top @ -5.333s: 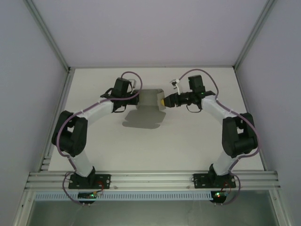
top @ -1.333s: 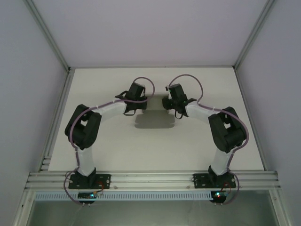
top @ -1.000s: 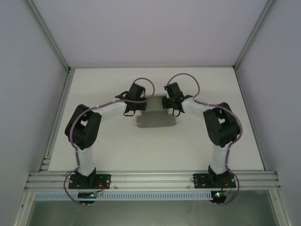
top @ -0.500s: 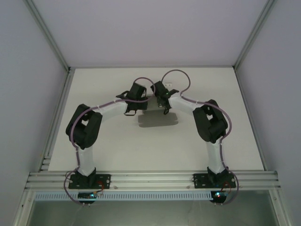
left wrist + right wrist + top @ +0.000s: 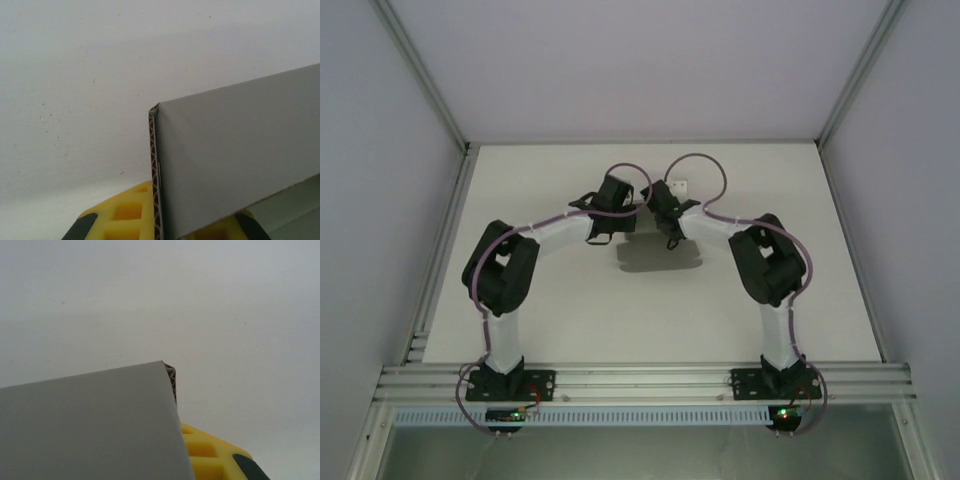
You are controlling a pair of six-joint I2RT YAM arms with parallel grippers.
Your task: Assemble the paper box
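Note:
The paper box is grey cardboard lying mid-table, and its far part rises between the two wrists. My left gripper is shut on an upright grey panel. That panel's corrugated edge runs down against a yellow finger pad. My right gripper sits close beside the left one, shut on another grey panel. One yellow finger shows behind that panel and the other is hidden by the cardboard. In the wrist views the left gripper and right gripper each have their jaws pressed on cardboard.
A small white bracket is fixed to the right gripper. Aluminium frame posts and grey walls bound the table on the left, right and back. Both elbows bulge outward at mid-table.
My right arm has swung left, bringing its gripper right up beside the left one, and the standing cardboard between them has narrowed. The left arm has moved a little right and down.

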